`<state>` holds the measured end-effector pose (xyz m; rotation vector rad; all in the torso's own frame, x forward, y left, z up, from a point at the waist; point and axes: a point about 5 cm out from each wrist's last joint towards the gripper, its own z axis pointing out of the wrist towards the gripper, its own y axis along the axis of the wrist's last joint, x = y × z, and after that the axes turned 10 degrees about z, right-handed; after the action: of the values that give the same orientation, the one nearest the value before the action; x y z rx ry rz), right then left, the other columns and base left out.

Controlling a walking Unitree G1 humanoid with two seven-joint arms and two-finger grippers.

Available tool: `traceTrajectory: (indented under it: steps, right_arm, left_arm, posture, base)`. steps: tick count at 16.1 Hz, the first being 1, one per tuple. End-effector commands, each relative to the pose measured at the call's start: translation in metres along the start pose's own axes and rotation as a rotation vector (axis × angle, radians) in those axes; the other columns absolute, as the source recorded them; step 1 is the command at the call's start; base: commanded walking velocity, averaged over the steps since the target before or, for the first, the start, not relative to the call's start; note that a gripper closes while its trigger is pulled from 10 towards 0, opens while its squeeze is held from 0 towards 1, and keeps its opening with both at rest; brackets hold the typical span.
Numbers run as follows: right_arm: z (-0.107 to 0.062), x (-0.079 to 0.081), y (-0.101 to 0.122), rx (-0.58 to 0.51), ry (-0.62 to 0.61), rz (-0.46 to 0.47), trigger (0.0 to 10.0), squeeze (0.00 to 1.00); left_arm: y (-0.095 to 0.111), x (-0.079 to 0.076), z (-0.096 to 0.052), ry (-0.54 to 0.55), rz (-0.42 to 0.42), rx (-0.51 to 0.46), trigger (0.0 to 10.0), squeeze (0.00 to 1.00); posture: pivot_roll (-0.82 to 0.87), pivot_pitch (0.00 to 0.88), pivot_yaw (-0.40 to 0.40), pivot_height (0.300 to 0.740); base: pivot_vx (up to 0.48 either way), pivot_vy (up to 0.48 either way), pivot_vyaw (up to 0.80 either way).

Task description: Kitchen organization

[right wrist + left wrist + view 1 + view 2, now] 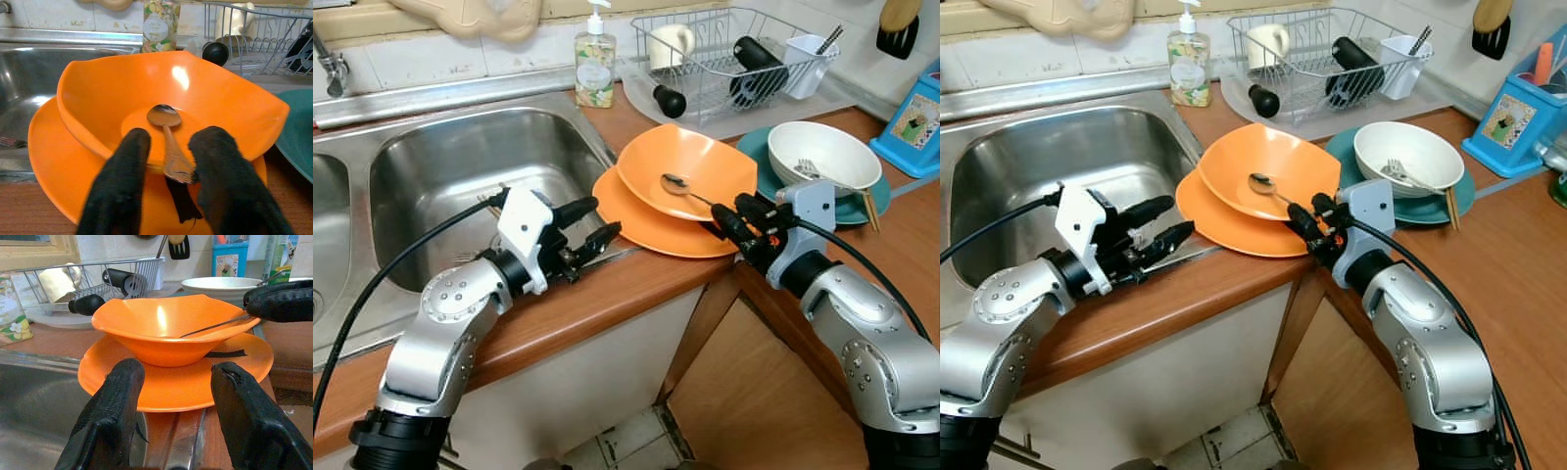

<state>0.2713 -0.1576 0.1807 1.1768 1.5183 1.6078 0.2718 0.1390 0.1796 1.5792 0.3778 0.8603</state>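
An orange bowl (690, 166) sits on an orange plate (636, 220) on the wooden counter beside the sink. A metal spoon (165, 120) lies in the bowl, its handle sticking out over the near rim. My right gripper (722, 217) is at that handle end, open, with one black finger on each side of it (168, 134). The handle tip looks close to or against one finger. My left gripper (604, 217) is open at the sink's edge, level with the plate's left rim and a little short of it (178, 369).
The steel sink (460, 166) lies left of the plates. Behind are a soap bottle (595, 64) and a dish rack (734, 54) with a mug. A white bowl (822, 157) with a fork sits on a teal plate (759, 147). A blue box (915, 122) stands far right.
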Motion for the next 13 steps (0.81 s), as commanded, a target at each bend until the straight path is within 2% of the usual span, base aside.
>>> traceTrajectory:
  steps: [1,6,10,12,13]
  right_arm:
    - [-0.002,-0.007,-0.006,0.023,-0.036,0.013,0.0,0.0]
    - [-0.001,-0.008,-0.004,0.014,-0.038,0.007,0.0,0.0]
    - [-0.001,-0.01,0.006,-0.023,-0.039,-0.005,0.0,0.0]
    - [-0.001,-0.009,0.016,-0.056,-0.007,-0.015,0.0,0.0]
    - [0.0,-0.003,0.027,-0.09,0.052,-0.017,0.0,0.0]
  left_arm:
    - [0.006,-0.003,0.0,-0.019,0.01,-0.014,10.0,0.0]
    - [0.006,-0.004,0.0,-0.028,0.008,-0.008,10.0,0.0]
    - [0.007,-0.003,0.002,-0.024,0.028,0.004,10.0,0.0]
    - [0.011,0.0,0.005,0.001,0.061,-0.004,10.0,0.0]
    - [0.016,0.005,0.01,0.027,0.137,-0.019,10.0,0.0]
  posture:
    - [-0.14,0.0,-0.013,0.74]
    - [-0.14,0.0,-0.015,0.74]
    - [-0.14,0.0,-0.016,0.74]
    - [-0.14,0.0,-0.018,0.74]
    - [-0.14,0.0,-0.018,0.74]
  base:
    - [0.0,0.0,0.0]
    - [0.0,0.0,0.0]
    - [0.0,0.0,0.0]
    - [0.0,0.0,0.0]
    - [0.0,0.0,0.0]
